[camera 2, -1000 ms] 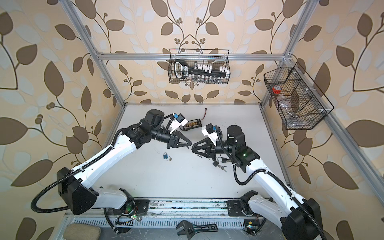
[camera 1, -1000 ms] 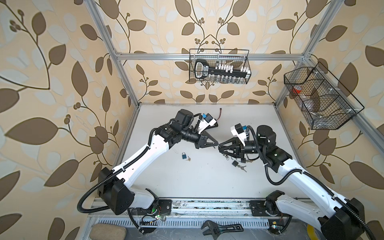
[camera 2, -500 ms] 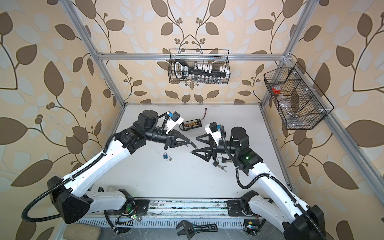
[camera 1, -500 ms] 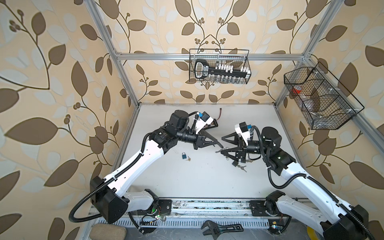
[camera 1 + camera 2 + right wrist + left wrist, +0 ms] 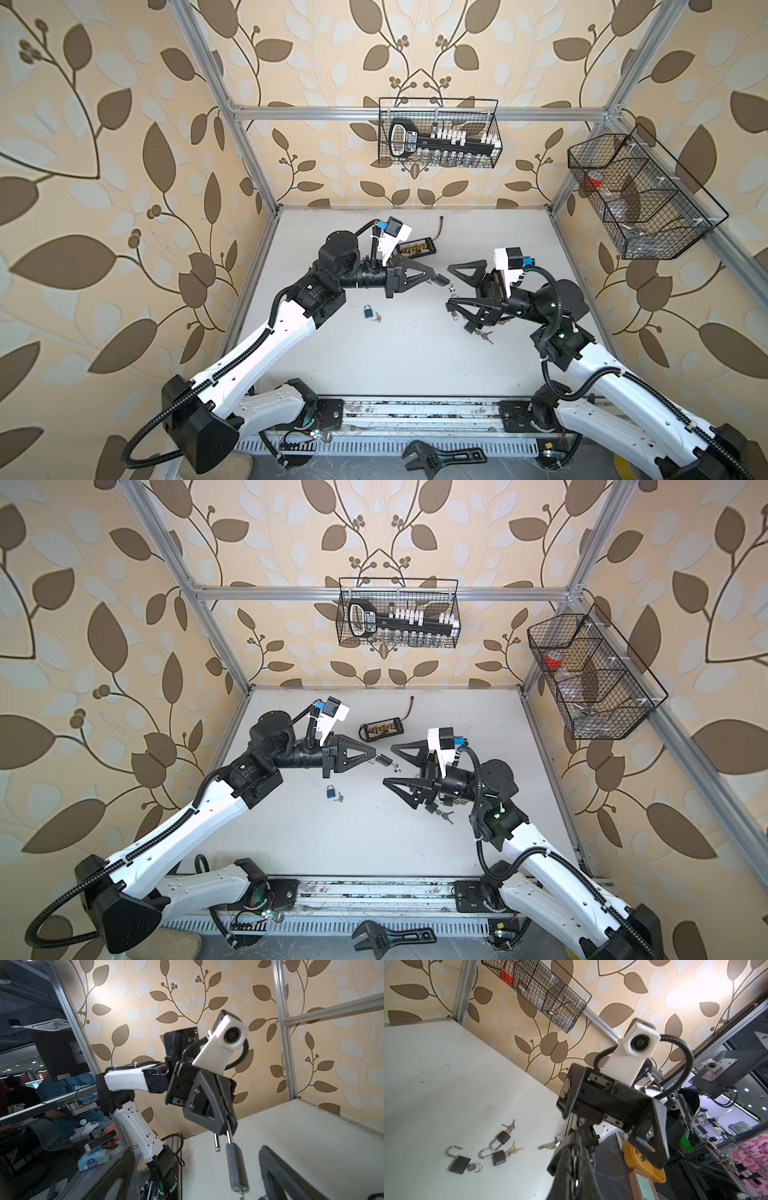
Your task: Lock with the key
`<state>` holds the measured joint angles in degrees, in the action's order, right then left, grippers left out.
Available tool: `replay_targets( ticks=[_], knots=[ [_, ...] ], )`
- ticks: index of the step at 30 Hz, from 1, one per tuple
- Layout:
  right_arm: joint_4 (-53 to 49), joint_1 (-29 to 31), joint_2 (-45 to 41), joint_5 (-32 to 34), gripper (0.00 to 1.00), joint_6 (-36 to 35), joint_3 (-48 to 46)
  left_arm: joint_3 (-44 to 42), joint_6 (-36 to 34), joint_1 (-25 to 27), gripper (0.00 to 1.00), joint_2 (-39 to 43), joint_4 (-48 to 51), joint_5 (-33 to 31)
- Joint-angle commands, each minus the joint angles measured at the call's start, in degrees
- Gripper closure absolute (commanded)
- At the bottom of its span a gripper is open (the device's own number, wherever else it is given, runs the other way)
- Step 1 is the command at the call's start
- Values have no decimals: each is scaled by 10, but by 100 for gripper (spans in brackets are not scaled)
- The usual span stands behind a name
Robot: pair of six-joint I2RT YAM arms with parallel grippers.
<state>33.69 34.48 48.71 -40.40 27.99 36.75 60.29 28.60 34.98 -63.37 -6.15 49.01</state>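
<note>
Leaf-patterned wallpaper closed in a white table. Over its middle the left claw was pressed together on the shackle of a grey padlock, which hung from it clear of the table. In the right wrist view one shackle leg stood free of the body, so the padlock was open. A key dangled at the padlock's far end.

The right claw faced the left one with its jaws spread wide and gripped nothing. In both top views the padlock sat in line between its fingertips; whether they touched the key could not be told.

A blue lock lay on the table near the left arm, with small keys just beside it. Three loose locks, shackles open and keys attached, lay under the right arm. A black board with a cable lay toward the back wall. Two wire baskets hung on the walls, and a wrench lay off the table's front edge.
</note>
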Motion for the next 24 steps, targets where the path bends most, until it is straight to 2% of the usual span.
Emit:
replay_targets(
  ticks=[1,5,7,13,18,20,24],
  knots=[
    [40,16,3,43,14,-33,-10,-8,46,11,100,31,-89,-10],
    [66,17,13,67,26,-27,-19,-13,56,21,100,38,-97,-15],
    [89,16,16,74,36,-12,-26,-16,58,22,100,43,-96,-18],
    [122,18,24,65,61,13,-34,-24,56,23,100,50,-94,-26],
    [123,20,23,59,78,24,-38,-21,55,24,100,48,-95,-26],
    [123,20,22,58,82,27,-43,-21,55,24,100,47,-95,-29],
    [122,20,23,52,83,34,-48,-18,60,24,100,42,-101,-26]
  ],
)
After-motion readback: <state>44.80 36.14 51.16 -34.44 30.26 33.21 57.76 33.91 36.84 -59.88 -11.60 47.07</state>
